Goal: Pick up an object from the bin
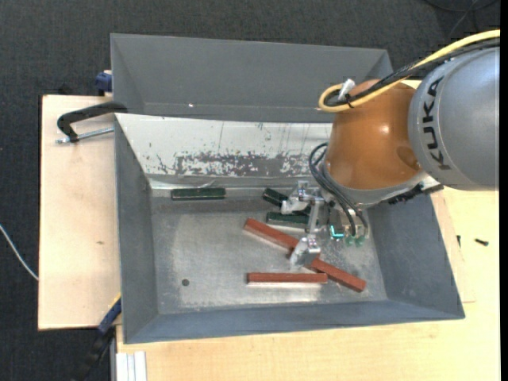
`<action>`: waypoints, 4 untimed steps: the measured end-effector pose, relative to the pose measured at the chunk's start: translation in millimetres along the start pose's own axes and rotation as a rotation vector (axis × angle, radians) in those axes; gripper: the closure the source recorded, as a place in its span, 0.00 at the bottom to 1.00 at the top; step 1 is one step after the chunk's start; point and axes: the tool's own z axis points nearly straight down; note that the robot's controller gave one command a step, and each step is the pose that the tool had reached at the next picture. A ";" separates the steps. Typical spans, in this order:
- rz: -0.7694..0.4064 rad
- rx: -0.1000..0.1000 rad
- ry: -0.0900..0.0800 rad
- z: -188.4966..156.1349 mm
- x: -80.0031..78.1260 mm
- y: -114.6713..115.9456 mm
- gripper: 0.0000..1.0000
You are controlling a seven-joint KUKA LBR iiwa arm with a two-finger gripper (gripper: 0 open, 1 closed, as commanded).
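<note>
1. A grey metal bin [135, 236] with sloped walls is viewed from above. The arm is seen reaching in from the right, with its orange wrist cover [369, 145] above the right rear part of the bin.
2. The gripper [305, 250] is positioned low over the bin floor, right of centre. How far it is opened cannot be told, and nothing can be confirmed as held in it.
3. The gripper tip is located at the lower right end of a red-brown flat diagonal bar [266, 233], which runs from the middle of the floor down toward the right. Whether this bar is touched cannot be told.
4. A red-brown flat horizontal bar [284, 278] is laid just in front of the gripper, parallel to the front wall.
5. A red-brown flat short bar [343, 277] is laid just right of the gripper tip, tilted down to the right. Its left end is near the right end of the horizontal bar.
6. Just behind the gripper, a dark green rear piece [275, 196] and a dark green front piece [279, 219] are found, both partly hidden by the gripper body.
7. A dark green long bar [198, 194] is laid along the foot of the rear wall, left of centre, well apart from the gripper.
</note>
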 end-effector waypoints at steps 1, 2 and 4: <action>0.001 0.000 -0.008 -4.0 -1.9 -0.1 0.00; 0.106 -0.001 -0.011 43.7 -10.6 -22.4 0.00; 0.405 -0.002 -0.012 61.5 -21.2 -21.9 0.00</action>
